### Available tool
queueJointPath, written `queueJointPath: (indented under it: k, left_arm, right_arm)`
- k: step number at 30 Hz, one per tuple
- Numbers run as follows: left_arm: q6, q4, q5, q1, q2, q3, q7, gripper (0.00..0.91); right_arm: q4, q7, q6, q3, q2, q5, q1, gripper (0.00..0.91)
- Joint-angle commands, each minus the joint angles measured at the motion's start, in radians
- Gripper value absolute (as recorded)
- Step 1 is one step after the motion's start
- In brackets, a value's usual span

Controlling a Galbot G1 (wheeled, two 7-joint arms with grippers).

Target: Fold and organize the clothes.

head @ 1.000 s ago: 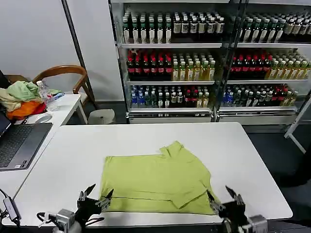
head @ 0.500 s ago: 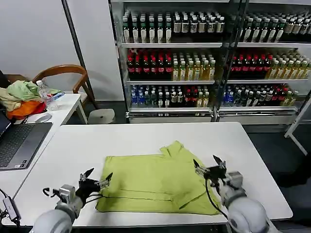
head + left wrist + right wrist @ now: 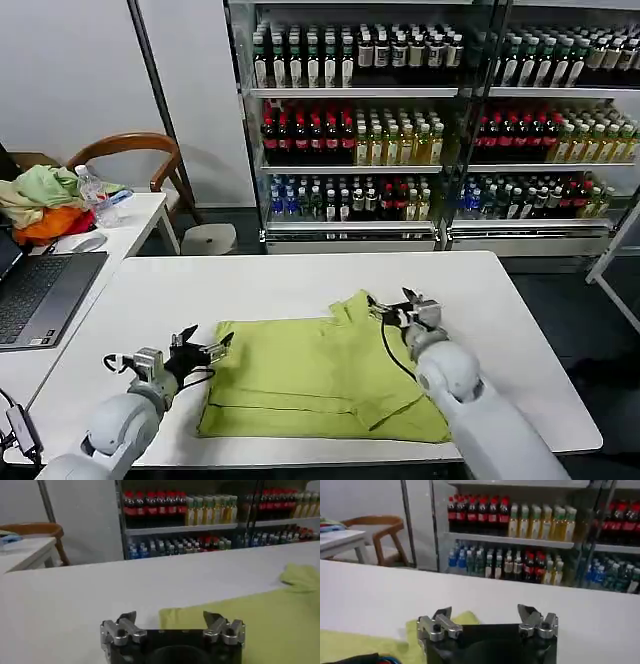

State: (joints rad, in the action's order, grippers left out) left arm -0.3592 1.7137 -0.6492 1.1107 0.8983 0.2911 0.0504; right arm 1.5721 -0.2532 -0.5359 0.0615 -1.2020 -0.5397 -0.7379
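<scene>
The lime yellow-green T-shirt (image 3: 320, 375) lies folded and flat on the white table (image 3: 250, 290), with a sleeve flap poking toward the far side. My left gripper (image 3: 207, 345) hovers open at the shirt's far left corner. In the left wrist view the left gripper (image 3: 170, 619) frames that corner of the shirt (image 3: 260, 615), with nothing between its fingers. My right gripper (image 3: 392, 303) stands open just right of the far flap. In the right wrist view the right gripper (image 3: 485, 612) holds nothing, and the shirt's edge (image 3: 370, 645) lies beside it.
A laptop (image 3: 40, 295) sits on the side table at left, behind it a heap of pale green and orange garments (image 3: 40, 200) and a water bottle (image 3: 95, 195). A wooden chair (image 3: 130, 150) and bottle shelves (image 3: 420, 120) stand beyond the table.
Both grippers have moved from the table's front edge toward the far side: the left to the shirt's far left corner, the right up past the shirt's right part to the flap. Both stayed open.
</scene>
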Motion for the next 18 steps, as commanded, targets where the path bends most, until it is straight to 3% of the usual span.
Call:
queueJointPath:
  k: [1, 7, 18]
  left_arm:
    - [0.010, -0.173, -0.013, -0.168, 0.000, -0.097, -0.021, 0.907]
    - [0.011, -0.218, -0.010, -0.193, 0.000, -0.109, -0.031, 0.907]
    - [0.009, -0.230, -0.003, -0.202, 0.011, -0.122, -0.034, 0.907]
  right_arm:
    - [-0.292, 0.020, 0.027, -0.051, -0.115, 0.023, 0.154, 0.907]
    - [-0.342, 0.047, 0.046, -0.064, -0.147, 0.002, 0.166, 0.907]
    - [-0.363, 0.033, 0.047, -0.079, -0.156, -0.015, 0.155, 0.907]
